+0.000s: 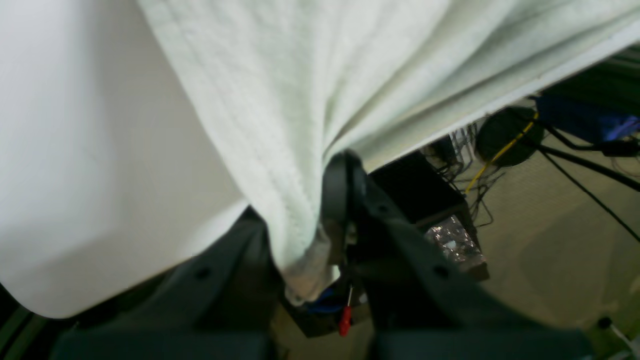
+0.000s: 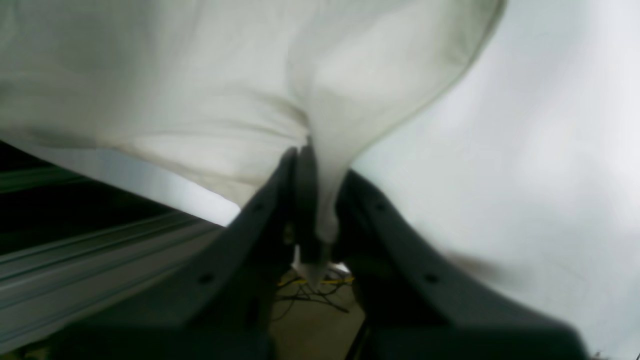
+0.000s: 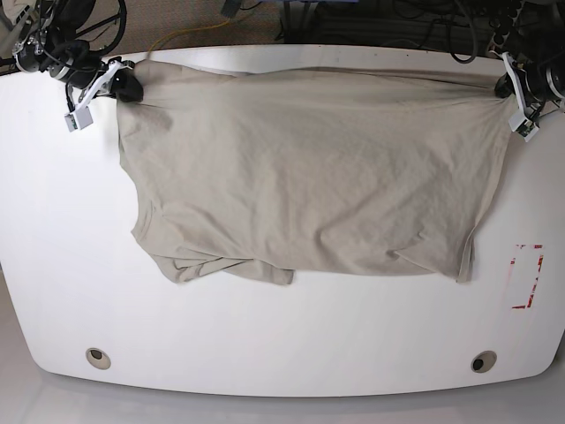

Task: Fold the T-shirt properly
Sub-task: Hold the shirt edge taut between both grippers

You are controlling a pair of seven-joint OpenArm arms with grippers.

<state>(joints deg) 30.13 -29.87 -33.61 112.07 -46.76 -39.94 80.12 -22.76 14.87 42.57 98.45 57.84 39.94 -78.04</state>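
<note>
— T-shirt (image 3: pixel 309 177) first: where does it lie?

— Spread across the white tabletop (image 3: pixel 282 336), beige and wrinkled, covering most of the middle and far part of the surface. Its near edge is uneven; at the near corner on the base view's left the fabric is doubled over itself into a bunched flap.

— Anything nearer to us than the shirt?

— Bare tabletop, with two round holes (image 3: pixel 99 358) close to the near edge, one toward each side. On the base view's right, just beyond the shirt's near corner, there is a red dashed rectangle (image 3: pixel 527 276) marked on the surface.

— And the arms?

— Both are at the far edge, one at each far corner of the shirt. The left end effector (image 3: pixel 512 88), on the base view's right, is clamped tight on a gathered pinch of cloth; its wrist view shows folds of fabric (image 1: pixel 280 125) running down between the dark fingers (image 1: pixel 335 185).

— The other?

— The right end effector (image 3: pixel 124 84), on the base view's left, is likewise closed on the shirt's corner; in its wrist view a tuck of pale cloth (image 2: pixel 325 150) is squeezed between its fingers (image 2: pixel 300 200), with the tip poking out below.

— Beyond that?

— Past the tabletop's far edge, cables (image 3: pixel 415 22) lie tangled on the floor.
</note>
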